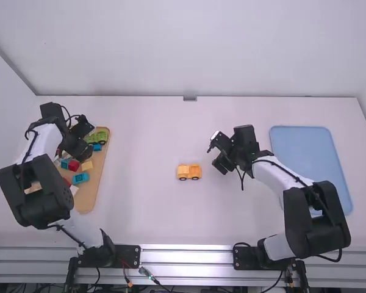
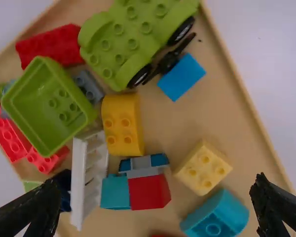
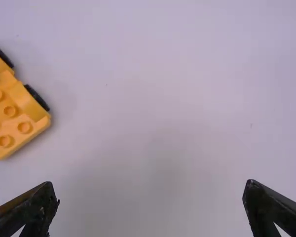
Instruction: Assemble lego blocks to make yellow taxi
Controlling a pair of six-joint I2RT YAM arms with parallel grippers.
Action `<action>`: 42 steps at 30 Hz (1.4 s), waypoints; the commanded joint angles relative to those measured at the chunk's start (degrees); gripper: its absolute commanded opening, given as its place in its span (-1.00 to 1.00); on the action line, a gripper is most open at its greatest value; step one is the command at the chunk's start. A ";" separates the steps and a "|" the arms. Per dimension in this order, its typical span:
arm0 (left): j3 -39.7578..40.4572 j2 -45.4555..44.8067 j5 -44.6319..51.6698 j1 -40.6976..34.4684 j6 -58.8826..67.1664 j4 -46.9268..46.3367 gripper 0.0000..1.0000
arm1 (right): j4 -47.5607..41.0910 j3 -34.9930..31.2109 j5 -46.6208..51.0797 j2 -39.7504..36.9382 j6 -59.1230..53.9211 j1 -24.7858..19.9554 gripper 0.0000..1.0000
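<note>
The car base [image 1: 189, 172] stands on the table, near the middle; because it has wheels, a push off centre could roll it away. In the tray [image 1: 98, 190], the pale block [image 2: 203, 169] lies close to the teal block [image 2: 216, 216], so a descending finger may knock either. The right gripper [image 3: 150, 195] is empty, fingers spread. The left gripper [image 2: 158, 185] is also released; closing on the yellow block [image 2: 122, 126], it could catch the crowded neighbours.

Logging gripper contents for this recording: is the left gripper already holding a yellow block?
No, the left gripper is open above the tray, with the yellow block lying among the other pieces.
</note>
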 commanded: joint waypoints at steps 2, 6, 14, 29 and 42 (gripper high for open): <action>4.42 4.90 -0.26 -0.72 11.67 -5.14 0.97 | -0.85 2.03 -2.16 -1.42 1.33 -0.17 0.98; 7.82 9.64 -1.97 -0.28 15.08 -10.27 0.98 | -1.36 2.84 -3.91 -1.42 2.29 -0.11 0.98; 6.43 10.36 -0.90 0.42 24.63 -13.07 0.75 | -1.18 2.86 -3.54 -1.44 2.45 -0.17 0.98; -3.52 10.36 -1.88 0.37 30.73 0.63 0.54 | -0.33 3.15 -3.69 -1.44 4.37 -0.11 0.98; -5.60 10.47 -1.09 0.81 27.67 2.80 0.05 | -1.36 3.15 -4.79 -1.44 4.44 -0.09 0.98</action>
